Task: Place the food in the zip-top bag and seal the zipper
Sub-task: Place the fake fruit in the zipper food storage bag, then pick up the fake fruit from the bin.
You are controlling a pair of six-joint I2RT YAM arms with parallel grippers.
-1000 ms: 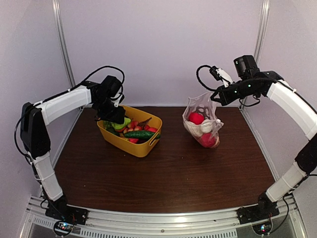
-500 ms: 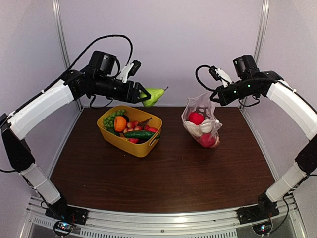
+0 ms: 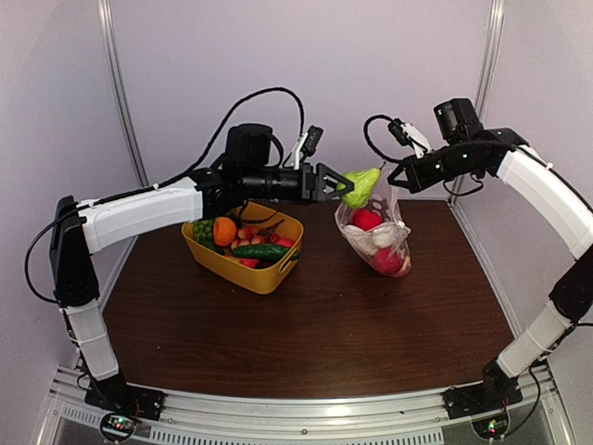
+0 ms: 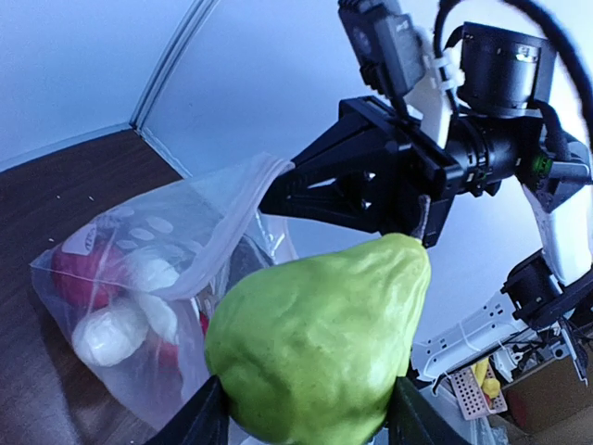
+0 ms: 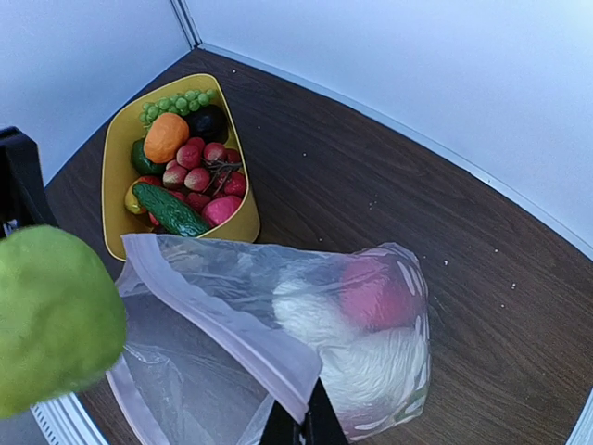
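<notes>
By my reading the job is partway done. Nearest on the brown table, left of centre, the yellow tub holds a good share of the food: a dark cucumber, an orange piece, green grapes and several small red pieces. All of that has yet to be moved.

Right of the tub and a little farther back, the zip-top bag hangs with its bottom seemingly resting on the table. It already carries a few items: an upper red piece, white pieces in the middle and a lower red piece.

Above it, the right gripper is pinched tight on the bag's top edge and holds the mouth up. The right wrist view shows the zipper parted, with the mouth gaping toward the left.

The left gripper reaches to that opening from the left, clamped around a green pear. The pear hangs just at the mouth and is not yet inside.

So the pear's drop looks to be next, then the tub's contents. The seal comes last, and no part of it is closed.
</notes>
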